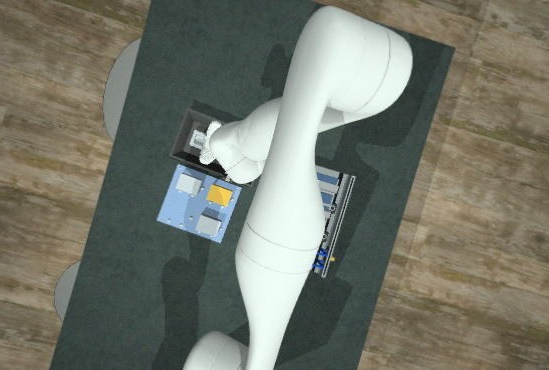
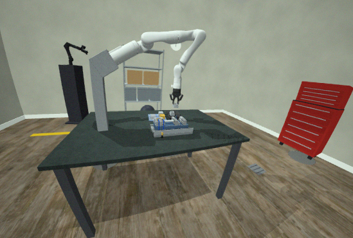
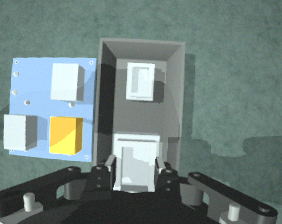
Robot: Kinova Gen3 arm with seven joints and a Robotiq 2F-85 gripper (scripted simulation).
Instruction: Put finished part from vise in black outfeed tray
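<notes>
My gripper (image 3: 135,165) is shut on the finished part (image 3: 137,163), a pale grey block with a pocket on top. It hangs high above the near end of the black outfeed tray. A second pocketed block (image 3: 140,80) lies at the tray's far end. In the exterior view the gripper (image 2: 176,100) holds the part well above the table. From overhead the arm covers most of the tray and the held part is hidden. The vise (image 1: 333,220) stands at the right, partly hidden by the arm.
A light blue fixture plate (image 3: 53,106) lies left of the tray with two grey blocks (image 3: 67,82) and an orange block (image 3: 65,135). It also shows overhead (image 1: 199,202). A red tool cabinet (image 2: 317,122) and a shelf (image 2: 143,84) stand off the table.
</notes>
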